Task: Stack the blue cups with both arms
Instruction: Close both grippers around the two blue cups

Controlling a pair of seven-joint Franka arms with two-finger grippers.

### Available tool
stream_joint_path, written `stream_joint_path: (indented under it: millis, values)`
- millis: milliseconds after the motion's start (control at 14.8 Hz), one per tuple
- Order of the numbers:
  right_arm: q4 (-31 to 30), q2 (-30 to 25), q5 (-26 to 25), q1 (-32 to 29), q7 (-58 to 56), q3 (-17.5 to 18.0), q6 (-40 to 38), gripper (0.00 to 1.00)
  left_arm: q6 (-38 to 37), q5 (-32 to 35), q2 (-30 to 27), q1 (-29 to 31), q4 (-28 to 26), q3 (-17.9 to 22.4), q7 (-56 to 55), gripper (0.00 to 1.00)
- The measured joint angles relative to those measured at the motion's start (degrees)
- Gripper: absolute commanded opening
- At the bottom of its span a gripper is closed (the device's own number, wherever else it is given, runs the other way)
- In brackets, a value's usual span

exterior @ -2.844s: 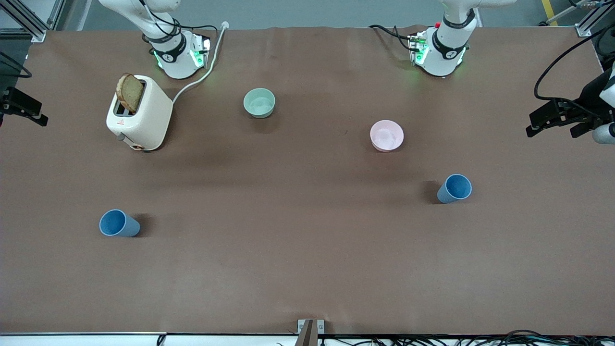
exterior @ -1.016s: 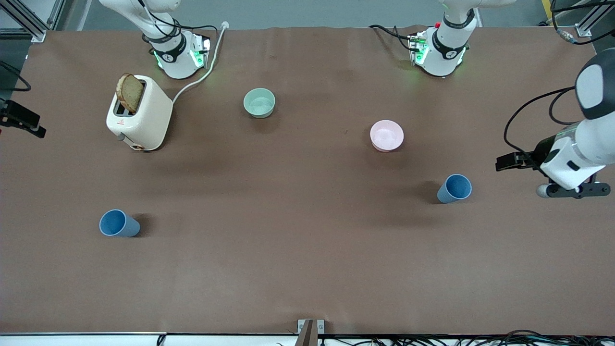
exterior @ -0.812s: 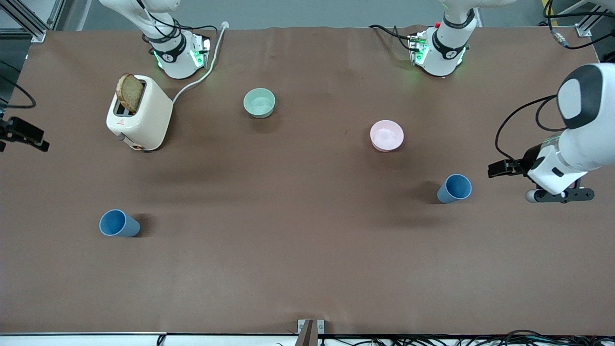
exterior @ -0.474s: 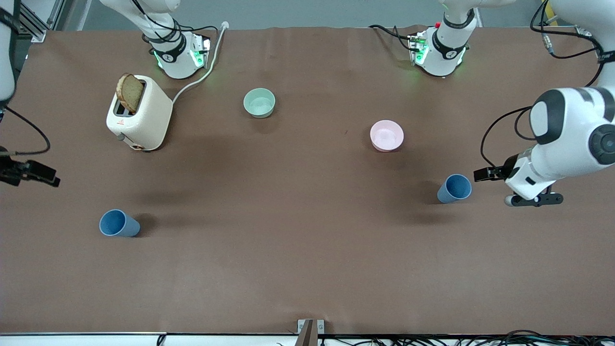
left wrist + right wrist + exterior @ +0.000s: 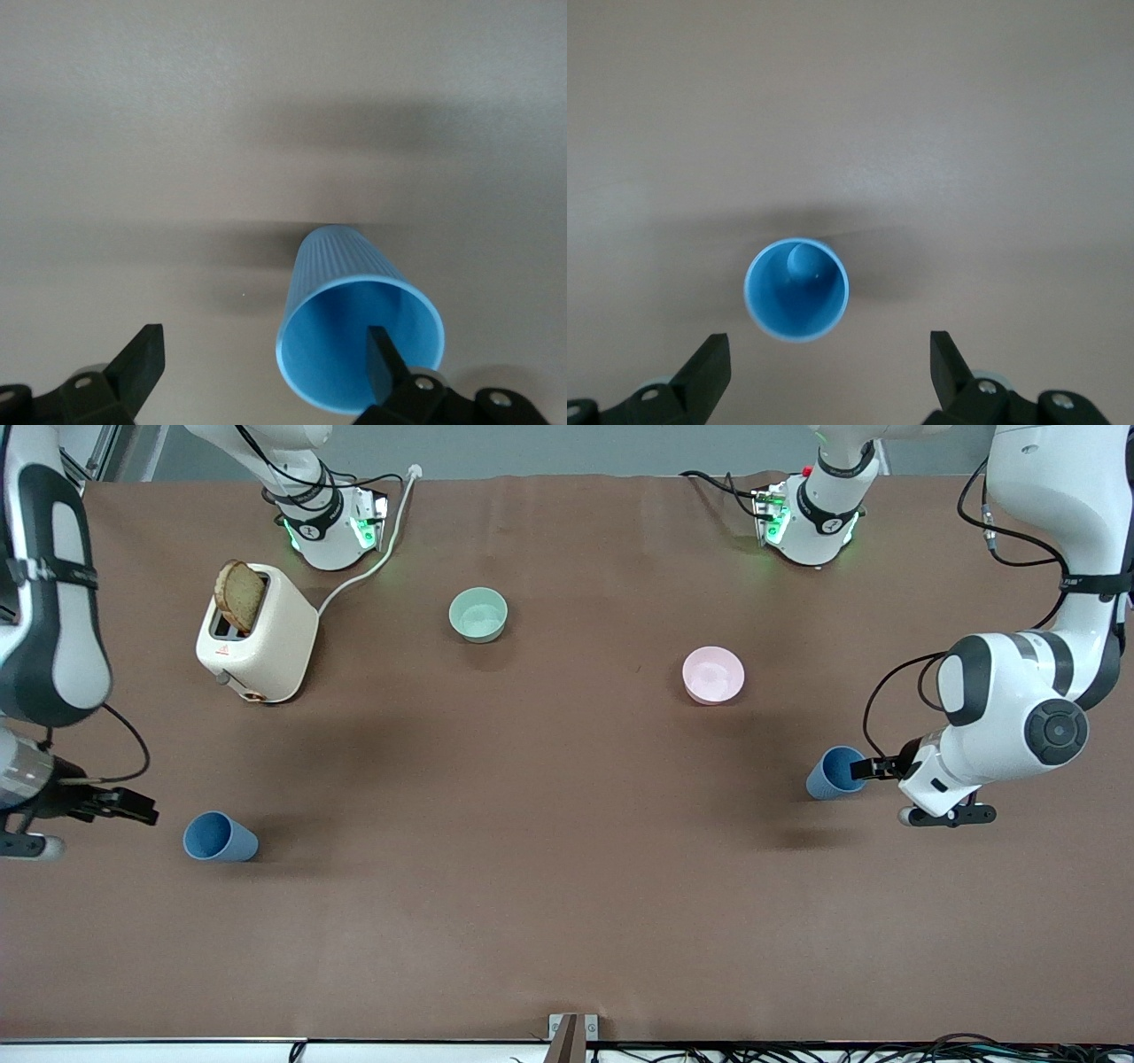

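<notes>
Left claw (image 5: pixel 861 769), released, meets one blue cup's rim (image 5: pixel 836 772); right claw (image 5: pixel 133 810), released, hovers beside the other blue cup (image 5: pixel 217 838).

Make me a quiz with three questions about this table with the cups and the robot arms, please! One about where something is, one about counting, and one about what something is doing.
1. Where is the pink bowl?
A. In the toaster
B. Farther from the front camera than the blue cup at the left arm's end
C. On the green bowl

2. How many blue cups stand on the table?
A. One
B. Two
C. Four

3. What are the left gripper's fingers doing?
A. Spread open
C. Holding bread
B. Shut tight

Answers:
1 B, the pink bowl sits higher in the front view than that cup.
2 B, the other is the blue cup at the right arm's end.
3 A, a wide gap shows between them in the left wrist view, one finger in front of the cup's rim.
</notes>
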Motion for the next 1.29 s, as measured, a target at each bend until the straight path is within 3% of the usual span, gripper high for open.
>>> stream_joint_path:
  millis: [271, 339, 406, 542, 745, 880, 1016, 1083, 1219, 1286]
  values:
    - [-0.63, 4.96, 1.43, -0.07, 0.01, 0.01, 4.48, 0.98, 0.19, 0.0, 2.22, -0.02, 0.0, -0.09, 0.0, 0.98]
    - [-0.63, 5.96, 2.3, -0.22, 0.01, 0.0, 5.11, 0.97, 0.19, 0.0, 2.52, -0.05, 0.01, -0.11, 0.0, 0.91]
    - [-0.63, 6.99, 2.85, -0.43, 0.01, -0.01, 6.01, 0.96, 0.19, 0.0, 2.73, -0.1, 0.02, -0.12, 0.01, 0.75]
    - [-0.62, 8.74, 3.47, -0.79, 0.0, -0.01, 7.0, 0.92, 0.19, 0.0, 3.05, -0.14, 0.04, -0.15, 0.01, 0.55]
    - [-0.62, 10.81, 4.92, -1.02, 0.0, 0.0, 7.12, 0.85, 0.19, 0.0, 3.2, -0.27, 0.15, -0.26, 0.02, 0.4]
    - [-0.61, 11.76, 5.84, -1.07, 0.0, 0.0, 7.28, 0.68, 0.19, 0.0, 3.2, -0.32, 0.25, -0.32, 0.01, 0.34]
    - [-0.61, 12.09, 6.22, -1.09, 0.0, 0.0, 7.31, 0.37, 0.19, 0.0, 3.2, -0.32, 0.27, -0.32, 0.01, 0.25]
    - [-0.61, 12.1, 6.36, -1.09, 0.0, 0.01, 7.31, 0.23, 0.18, 0.0, 3.2, -0.32, 0.28, -0.33, 0.0, 0.16]
    - [-0.54, 12.1, 6.64, -1.09, 0.0, 0.01, 7.31, 0.08, 0.18, 0.0, 3.2, -0.35, 0.31, -0.36, -0.04, 0.01]
    - [-0.45, 12.1, 6.68, -1.1, 0.0, 0.01, 7.31, 0.05, 0.18, 0.0, 3.2, -0.37, 0.41, -0.37, -0.05, 0.01]
